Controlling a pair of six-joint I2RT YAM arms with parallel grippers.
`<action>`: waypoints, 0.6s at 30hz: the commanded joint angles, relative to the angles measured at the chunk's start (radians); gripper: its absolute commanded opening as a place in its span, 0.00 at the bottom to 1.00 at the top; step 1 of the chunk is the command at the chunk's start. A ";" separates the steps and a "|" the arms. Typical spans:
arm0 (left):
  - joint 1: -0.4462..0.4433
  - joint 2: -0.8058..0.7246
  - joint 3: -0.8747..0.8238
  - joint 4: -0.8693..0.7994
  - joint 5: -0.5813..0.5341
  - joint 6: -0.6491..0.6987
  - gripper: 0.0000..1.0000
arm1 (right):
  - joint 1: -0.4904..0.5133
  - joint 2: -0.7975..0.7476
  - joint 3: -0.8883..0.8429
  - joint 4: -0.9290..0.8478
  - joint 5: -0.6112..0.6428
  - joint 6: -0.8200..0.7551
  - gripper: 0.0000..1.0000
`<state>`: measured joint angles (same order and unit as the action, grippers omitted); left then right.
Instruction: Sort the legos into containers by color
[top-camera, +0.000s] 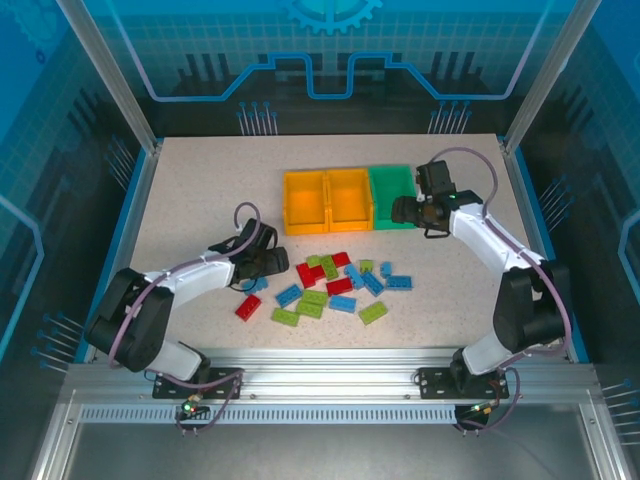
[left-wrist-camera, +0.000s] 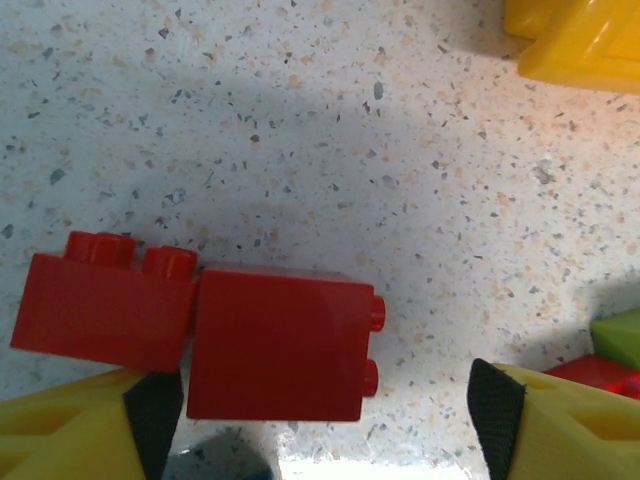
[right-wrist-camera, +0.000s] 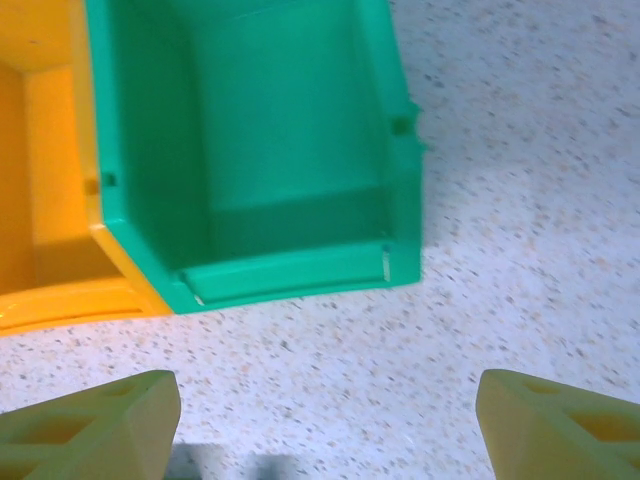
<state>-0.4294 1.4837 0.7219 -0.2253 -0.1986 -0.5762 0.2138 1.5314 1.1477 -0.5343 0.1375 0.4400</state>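
Hands spread wide: left hand (left-wrist-camera: 320, 405) about a red lego (left-wrist-camera: 278, 345), right hand (right-wrist-camera: 325, 405) empty before green bin (right-wrist-camera: 398, 190).

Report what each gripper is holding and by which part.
Nothing is held. The left gripper is open, with a red brick lying between its fingers, not clamped. The right gripper is open in front of the green bin.

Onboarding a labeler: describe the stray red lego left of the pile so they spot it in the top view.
From the three joined bins at the far side of the table, come toward the near edge to the lego pile. Off its left end, just nearward of the left gripper, lies one red lego. Its closest neighbours are blue and green; the other reds sit mid-pile.
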 joint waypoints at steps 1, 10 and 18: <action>-0.007 0.031 0.040 0.010 -0.032 -0.004 0.70 | -0.038 -0.074 -0.042 -0.011 -0.018 -0.007 0.80; -0.010 0.039 0.039 0.040 -0.030 -0.002 0.46 | -0.102 -0.143 -0.131 -0.022 -0.036 -0.023 0.81; -0.026 -0.014 0.052 0.050 -0.025 0.001 0.34 | -0.105 -0.171 -0.218 -0.002 -0.056 -0.018 0.81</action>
<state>-0.4438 1.5051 0.7387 -0.1772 -0.2157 -0.5774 0.1223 1.3911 0.9577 -0.5377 0.1143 0.4282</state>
